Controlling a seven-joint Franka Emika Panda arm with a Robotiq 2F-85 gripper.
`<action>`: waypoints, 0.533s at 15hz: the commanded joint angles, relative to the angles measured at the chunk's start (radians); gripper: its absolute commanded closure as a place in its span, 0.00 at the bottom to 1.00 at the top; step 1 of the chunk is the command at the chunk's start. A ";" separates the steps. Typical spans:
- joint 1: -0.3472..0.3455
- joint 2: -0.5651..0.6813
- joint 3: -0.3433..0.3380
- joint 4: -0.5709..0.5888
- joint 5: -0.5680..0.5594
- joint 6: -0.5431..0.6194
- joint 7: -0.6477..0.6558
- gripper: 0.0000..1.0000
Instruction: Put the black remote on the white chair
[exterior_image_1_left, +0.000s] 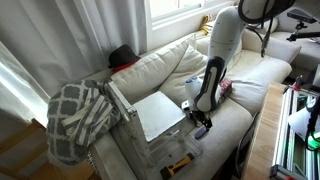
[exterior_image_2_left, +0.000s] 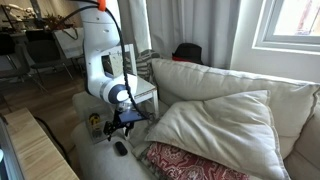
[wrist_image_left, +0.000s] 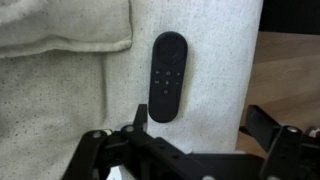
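The black remote (wrist_image_left: 166, 76) lies flat on the cream sofa seat, buttons up, lengthwise in the wrist view. It also shows as a small dark bar in an exterior view (exterior_image_2_left: 121, 148). My gripper (wrist_image_left: 200, 128) is open and empty, hovering just above the seat, with its left finger over the remote's near end. In both exterior views the gripper (exterior_image_1_left: 201, 122) (exterior_image_2_left: 122, 128) points down over the sofa's edge. The white chair (exterior_image_1_left: 158, 115) stands on the sofa seat, its flat seat (exterior_image_2_left: 147, 92) bare; its barred frame shows behind the arm.
A yellow-and-black tool (exterior_image_1_left: 178, 163) lies on the seat front. A grey patterned blanket (exterior_image_1_left: 78, 115) hangs by the chair. A black hat (exterior_image_2_left: 186, 51) sits on the sofa back. A big cream cushion (exterior_image_2_left: 220, 125) and a red patterned pillow (exterior_image_2_left: 190, 162) lie close by.
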 joint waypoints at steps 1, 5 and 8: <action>0.008 0.094 0.004 0.068 -0.005 0.014 0.065 0.00; -0.016 0.077 0.009 0.030 -0.014 0.082 0.070 0.00; -0.021 0.109 0.011 0.034 -0.021 0.094 0.098 0.00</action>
